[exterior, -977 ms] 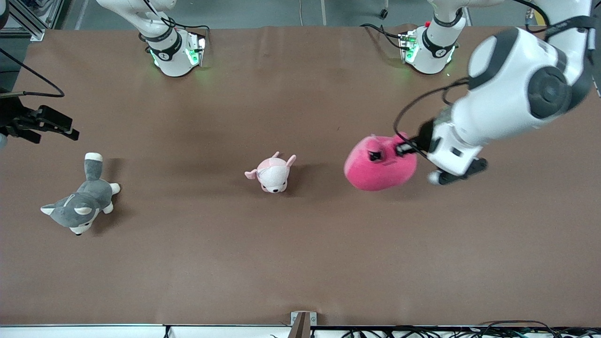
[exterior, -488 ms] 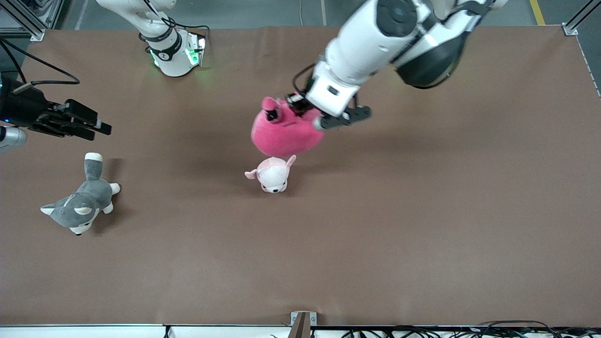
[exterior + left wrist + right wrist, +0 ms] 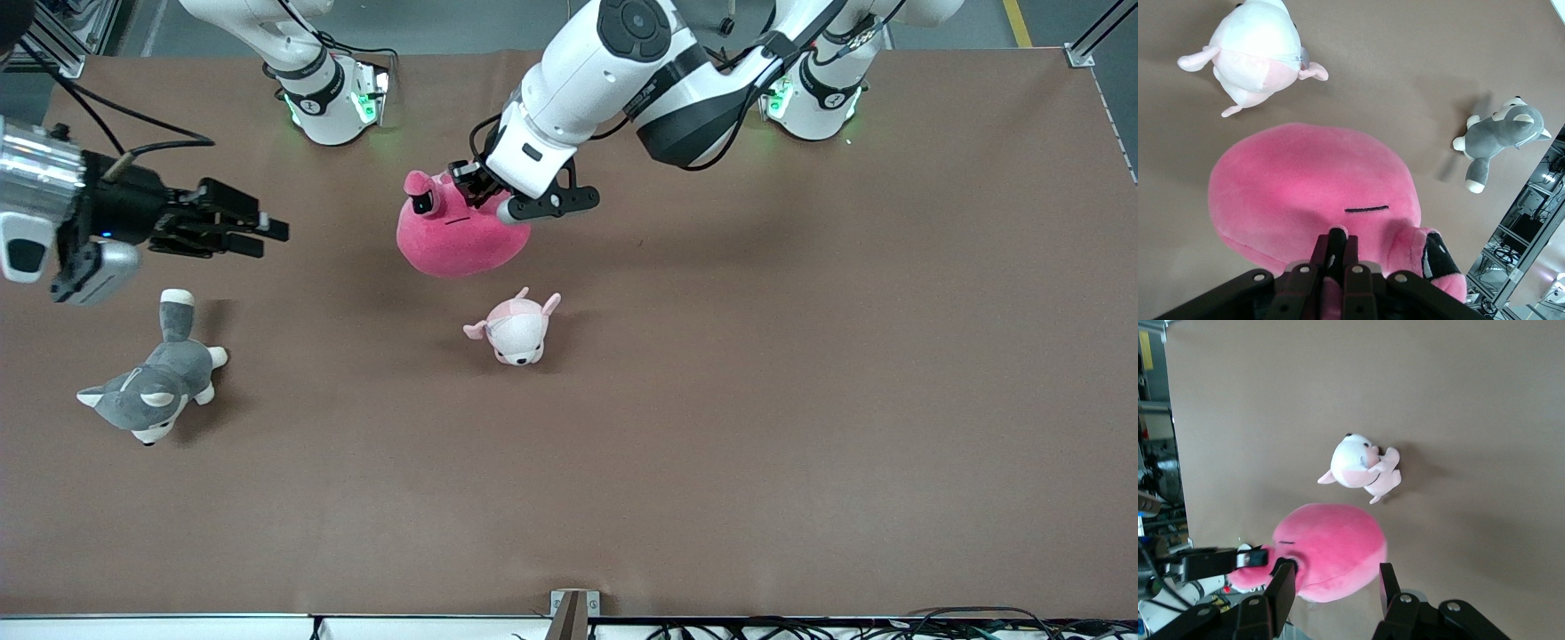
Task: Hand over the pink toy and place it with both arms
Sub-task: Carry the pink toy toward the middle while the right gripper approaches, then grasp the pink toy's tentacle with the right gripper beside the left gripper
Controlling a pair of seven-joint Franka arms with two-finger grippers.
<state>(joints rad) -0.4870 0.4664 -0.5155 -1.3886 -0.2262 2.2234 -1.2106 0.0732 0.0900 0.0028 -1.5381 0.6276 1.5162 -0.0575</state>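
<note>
The hot-pink toy (image 3: 455, 238) hangs in the air from my left gripper (image 3: 464, 185), which is shut on its top by the dark face. It is over the bare table close to the small pale pink plush. In the left wrist view the closed fingers (image 3: 1337, 239) pinch the pink toy (image 3: 1305, 193). My right gripper (image 3: 262, 236) is open and empty in the air over the right arm's end of the table, pointing at the toy. In the right wrist view its gripper (image 3: 1335, 587) frames the pink toy (image 3: 1335, 547) at a distance.
A small pale pink-and-white plush (image 3: 516, 329) lies mid-table, also in the left wrist view (image 3: 1258, 47) and the right wrist view (image 3: 1358, 467). A grey husky plush (image 3: 151, 382) lies at the right arm's end, under the right gripper's side.
My left arm has swung the pink toy from its own end of the table across the middle toward the right arm. My right gripper has moved in toward the toy.
</note>
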